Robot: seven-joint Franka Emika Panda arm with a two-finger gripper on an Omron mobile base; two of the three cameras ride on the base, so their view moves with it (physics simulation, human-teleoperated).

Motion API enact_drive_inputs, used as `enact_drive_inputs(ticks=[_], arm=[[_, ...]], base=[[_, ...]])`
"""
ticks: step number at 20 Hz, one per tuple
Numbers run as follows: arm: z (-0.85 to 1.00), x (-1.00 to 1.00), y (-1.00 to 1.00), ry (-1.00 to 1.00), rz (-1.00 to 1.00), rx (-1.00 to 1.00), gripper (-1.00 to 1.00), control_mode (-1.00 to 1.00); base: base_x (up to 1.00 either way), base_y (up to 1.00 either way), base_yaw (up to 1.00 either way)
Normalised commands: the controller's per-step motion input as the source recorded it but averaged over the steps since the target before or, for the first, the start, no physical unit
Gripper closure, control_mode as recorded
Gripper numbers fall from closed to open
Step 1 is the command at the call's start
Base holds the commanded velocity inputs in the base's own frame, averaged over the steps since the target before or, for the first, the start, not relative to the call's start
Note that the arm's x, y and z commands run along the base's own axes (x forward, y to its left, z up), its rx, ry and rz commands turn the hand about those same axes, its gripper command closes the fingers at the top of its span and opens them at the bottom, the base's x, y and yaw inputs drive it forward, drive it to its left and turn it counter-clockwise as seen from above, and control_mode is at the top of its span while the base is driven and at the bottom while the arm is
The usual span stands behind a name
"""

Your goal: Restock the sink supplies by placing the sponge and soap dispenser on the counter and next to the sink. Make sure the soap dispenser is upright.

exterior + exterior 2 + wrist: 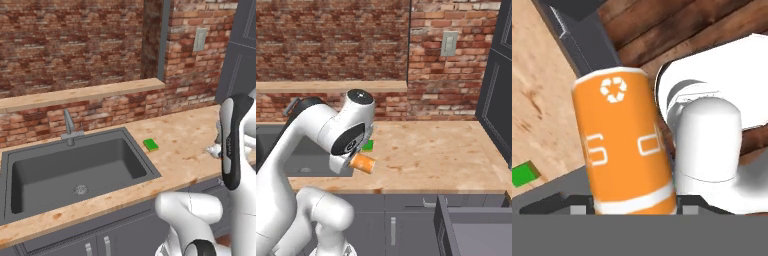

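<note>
My gripper (632, 210) is clamped on the soap dispenser (624, 142), one dark finger tip (579, 209) pressed to each side of its lower body. The bottle is a smooth, glossy orange cylinder with a white band near the fingers, white lettering across the middle and a white recycling mark near the far end. In the right base view the soap dispenser (363, 163) pokes out from under the wrist, lying tilted rather than upright, over the front part of the counter (426, 155).

The counter is tan wood grain with a straight front edge over grey cabinets. To the right of the gripper it is a broad open stretch, running to a dark tall cabinet (498, 90).

Just beyond the gripper, toward the wall, lies the sponge (367, 145), a small flat bright green block. From the left base view the sponge (151, 145) sits flat on the counter just beside the right rim of the sink (75, 170), a deep, dark grey rectangular basin with a round drain and a slim grey faucet (69, 129) at its back edge.

Behind it rises a rough red brick wall (75, 45) with a wooden ledge (85, 93).
</note>
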Motion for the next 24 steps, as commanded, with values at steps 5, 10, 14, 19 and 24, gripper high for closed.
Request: enact_drive_inputs(ticks=[5, 10, 14, 19, 24], arm=[[0.0, 0.04, 0.44, 0.05, 0.26, 0.24, 1.0, -1.0], [0.0, 0.18, 0.25, 0.0, 0.36, 0.29, 1.0, -1.0], [0.0, 0.2, 0.27, 0.0, 0.33, 0.29, 1.0, -1.0], [0.0, 0.24, 0.36, 0.0, 0.25, 0.28, 1.0, -1.0], [0.0, 0.25, 0.35, 0.0, 0.19, 0.27, 1.0, -1.0]], base=[[0.0, 0.0, 0.0], [0.0, 0.0, 0.0], [0.0, 0.0, 0.0], [0.0, 0.0, 0.0], [0.0, 0.0, 0.0]])
